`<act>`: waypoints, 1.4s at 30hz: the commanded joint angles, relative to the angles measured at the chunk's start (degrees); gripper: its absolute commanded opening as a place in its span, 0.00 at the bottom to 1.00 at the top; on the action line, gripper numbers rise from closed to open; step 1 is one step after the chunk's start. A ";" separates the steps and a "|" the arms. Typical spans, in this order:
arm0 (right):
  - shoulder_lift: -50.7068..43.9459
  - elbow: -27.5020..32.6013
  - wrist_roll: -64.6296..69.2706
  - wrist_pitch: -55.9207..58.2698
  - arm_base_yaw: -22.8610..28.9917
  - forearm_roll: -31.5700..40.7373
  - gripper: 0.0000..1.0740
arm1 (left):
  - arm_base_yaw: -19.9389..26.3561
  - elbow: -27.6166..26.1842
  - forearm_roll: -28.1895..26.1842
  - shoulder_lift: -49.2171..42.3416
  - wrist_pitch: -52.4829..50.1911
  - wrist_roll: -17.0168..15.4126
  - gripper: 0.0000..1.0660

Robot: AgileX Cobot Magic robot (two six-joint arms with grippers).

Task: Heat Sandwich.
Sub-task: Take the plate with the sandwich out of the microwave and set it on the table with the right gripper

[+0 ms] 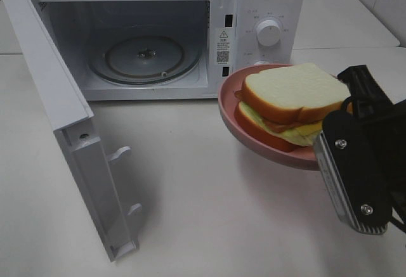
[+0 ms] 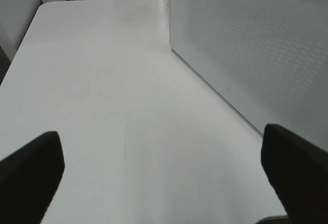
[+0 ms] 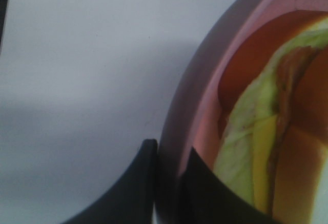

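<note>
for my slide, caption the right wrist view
Right end effector pinching the pink plate rim, sandwich aboard.

The right gripper (image 1: 323, 139) fingertips are hidden behind the arm in the high view. The plate (image 3: 177, 131) and sandwich (image 3: 256, 152) are cropped and blurred in the right wrist view.

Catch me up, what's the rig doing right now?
The right gripper is shut on the rim of the pink plate, holding it above the table in front of the microwave, to the right of its opening. The sandwich sits on the plate. The microwave door is swung wide open and the glass turntable inside is bare. The left gripper is open, holding nothing, beside the microwave's perforated side wall.
</note>
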 commanded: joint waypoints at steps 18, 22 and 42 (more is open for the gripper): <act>-2.58 -0.29 30.65 11.97 -0.23 -16.10 0.05 | 0.06 0.23 -0.11 -1.26 -0.40 -0.29 0.97; -2.58 -0.29 35.01 13.64 -0.23 -17.93 0.05 | 0.06 0.23 -0.11 -1.26 -0.40 -0.29 0.97; -2.01 -0.29 61.54 18.05 -0.23 -27.85 0.04 | 0.06 0.23 -0.11 -1.26 -0.40 -0.29 0.97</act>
